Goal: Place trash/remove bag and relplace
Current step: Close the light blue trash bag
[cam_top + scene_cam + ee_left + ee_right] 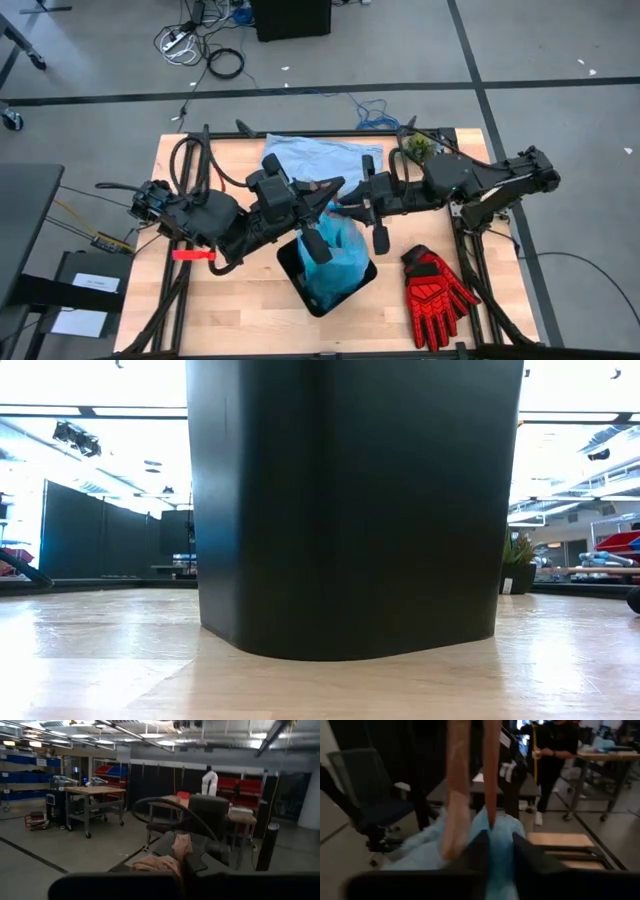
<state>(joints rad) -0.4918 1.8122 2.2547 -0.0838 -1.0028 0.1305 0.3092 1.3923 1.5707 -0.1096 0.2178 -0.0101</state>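
A black bin [300, 275] stands near the table's front and fills the low view [350, 510]. The cyan-blue bag [335, 250] bulges up out of it. My right gripper [347, 207] reaches in level from the right and is shut on the bag's top [495, 845]. My left gripper [328, 190] comes from the left and faces it just above the bag. Its two tan-padded fingers [457, 795] are shut together with nothing between them. No paper wads show. My right gripper pinches a bunched part of the bag's top [500, 837] between its two dark fingers [480, 852]. It comes level from the table's right side. The rest of the bag hangs below and sits in the bin.
A paler grey-blue bag [310, 155] lies flat at the table's far side. A red glove [435, 290] lies at the front right. A small green plant [418, 148] stands at the far right and shows in the low view [517, 565].
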